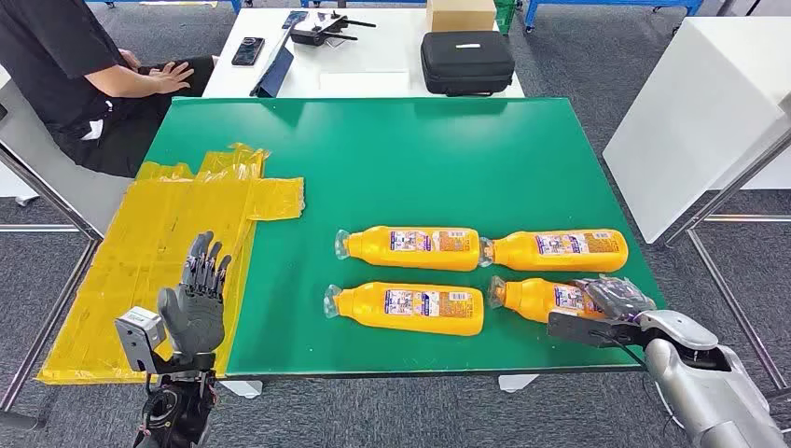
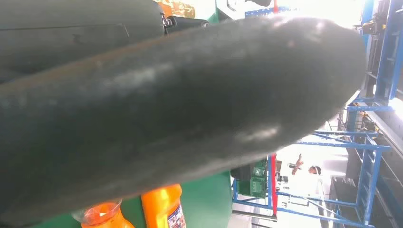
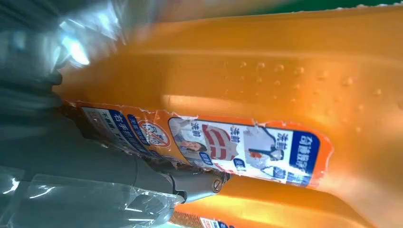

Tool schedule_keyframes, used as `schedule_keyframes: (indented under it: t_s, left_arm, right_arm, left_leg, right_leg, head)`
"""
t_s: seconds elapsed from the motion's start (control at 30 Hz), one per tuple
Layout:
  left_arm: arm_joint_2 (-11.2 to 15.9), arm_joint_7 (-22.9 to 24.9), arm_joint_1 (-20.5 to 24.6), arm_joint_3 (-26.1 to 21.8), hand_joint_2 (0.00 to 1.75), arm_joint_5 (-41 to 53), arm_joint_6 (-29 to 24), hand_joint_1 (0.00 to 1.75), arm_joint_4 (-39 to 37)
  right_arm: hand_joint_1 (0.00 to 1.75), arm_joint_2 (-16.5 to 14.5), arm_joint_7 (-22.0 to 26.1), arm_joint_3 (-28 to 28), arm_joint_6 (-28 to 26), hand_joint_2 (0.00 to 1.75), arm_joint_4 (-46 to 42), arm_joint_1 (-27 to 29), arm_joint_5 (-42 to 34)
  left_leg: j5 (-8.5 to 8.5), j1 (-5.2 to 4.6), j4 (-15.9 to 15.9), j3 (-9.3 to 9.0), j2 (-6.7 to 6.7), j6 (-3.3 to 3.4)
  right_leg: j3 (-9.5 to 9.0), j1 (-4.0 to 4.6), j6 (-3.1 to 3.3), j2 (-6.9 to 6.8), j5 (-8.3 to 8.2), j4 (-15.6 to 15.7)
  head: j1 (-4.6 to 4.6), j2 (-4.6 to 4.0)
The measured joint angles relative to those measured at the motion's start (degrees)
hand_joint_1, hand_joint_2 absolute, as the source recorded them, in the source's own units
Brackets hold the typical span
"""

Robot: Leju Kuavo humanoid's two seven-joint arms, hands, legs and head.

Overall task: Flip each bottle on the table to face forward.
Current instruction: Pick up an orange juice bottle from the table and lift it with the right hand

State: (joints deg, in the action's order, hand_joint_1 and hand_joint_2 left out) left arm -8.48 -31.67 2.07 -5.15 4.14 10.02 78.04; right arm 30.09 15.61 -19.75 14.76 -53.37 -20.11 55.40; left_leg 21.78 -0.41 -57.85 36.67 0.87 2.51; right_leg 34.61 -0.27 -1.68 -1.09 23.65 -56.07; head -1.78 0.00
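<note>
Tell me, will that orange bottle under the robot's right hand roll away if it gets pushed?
Probably not far. The near-right bottle lies on its side and looks flattish, so it would likely slide. It seems full, so fairly heavy. Its glossy plastic may slip under the right hand.

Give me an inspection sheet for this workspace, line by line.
Surface: green table, yellow plastic sheet draped over its left edge.
Job's things: four orange bottles lying flat in two rows, near right bottle under the right robot hand.
Clutter: nothing seen on the green top.
Hands: left robot hand raised, holding nothing; right robot hand on the near right bottle.
Cables: thin black cable at the right robot hand.
Surroundings: seated person, white table with black case.
</note>
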Motion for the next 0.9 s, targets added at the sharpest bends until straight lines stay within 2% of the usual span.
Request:
schedule_keyframes:
  t_s: [0.43, 0.5, 0.57, 0.7, 0.8, 0.9]
  left_arm:
    - [0.29, 0.28, -0.76, -0.12, 0.0, -1.4, 0.29, 0.0, -0.05]
    - [0.3, 0.32, -0.9, -0.12, 0.0, -1.57, 0.41, 0.0, 0.06]
    - [0.33, 0.36, -1.57, -0.16, 0.0, -1.87, 0.67, 0.0, 0.62]
    - [0.46, 0.27, -3.5, -0.62, 1.75, -3.81, 2.24, 0.0, 2.19]
    - [0.47, 0.37, -3.85, -1.09, 1.75, -5.79, 3.37, 0.0, 2.86]
    - [0.28, 0.76, -4.59, -1.46, 1.75, -7.44, 4.26, 0.0, 4.12]
  right_arm:
    - [1.75, 1.04, -2.48, -0.22, -0.43, 1.75, -2.24, 1.12, -0.58]
    - [1.75, 1.13, -1.71, 0.3, -1.58, 1.75, -3.15, 2.06, -2.52]
    - [1.75, 1.3, 0.54, 2.46, -2.78, 1.75, -6.45, 4.94, -8.22]
    - [1.75, 0.69, 6.42, 12.57, -0.28, 1.75, -19.68, 13.43, -25.42]
    - [1.75, -1.98, 8.22, 21.94, 1.19, 1.75, -30.31, 16.95, -31.95]
    - [1.75, -5.99, 9.31, 28.52, 0.96, 1.75, -38.63, 18.4, -32.21]
  left_leg:
    - [0.02, -0.03, 0.0, 0.0, 0.09, -0.02]
    - [0.02, -0.03, 0.0, 0.01, 0.15, -0.01]
    - [0.02, -0.04, 0.0, 0.09, 0.26, -0.01]
    - [0.03, -0.05, 0.0, 0.5, 0.34, -0.01]
    - [0.03, -0.02, 0.0, 0.66, 0.33, -0.02]
    - [0.08, 0.03, 0.01, 0.66, 0.29, -0.1]
  right_leg:
    - [-0.15, -0.06, -0.09, -0.06, 0.08, -0.01]
    - [-0.16, -0.07, -0.1, -0.09, 0.08, -0.01]
    - [-0.16, -0.07, -0.12, -0.17, 0.09, -0.02]
    - [0.18, -0.07, -0.14, -0.22, 0.1, -0.05]
    - [0.38, -0.04, -0.13, -0.21, 0.1, -0.06]
    - [0.4, 0.01, -0.09, -0.16, 0.13, -0.06]
  head:
    - [0.01, 0.0]
    - [0.02, 0.0]
    - [0.03, 0.0]
    - [-0.01, 0.0]
    - [-0.01, 0.0]
    - [0.01, 0.0]
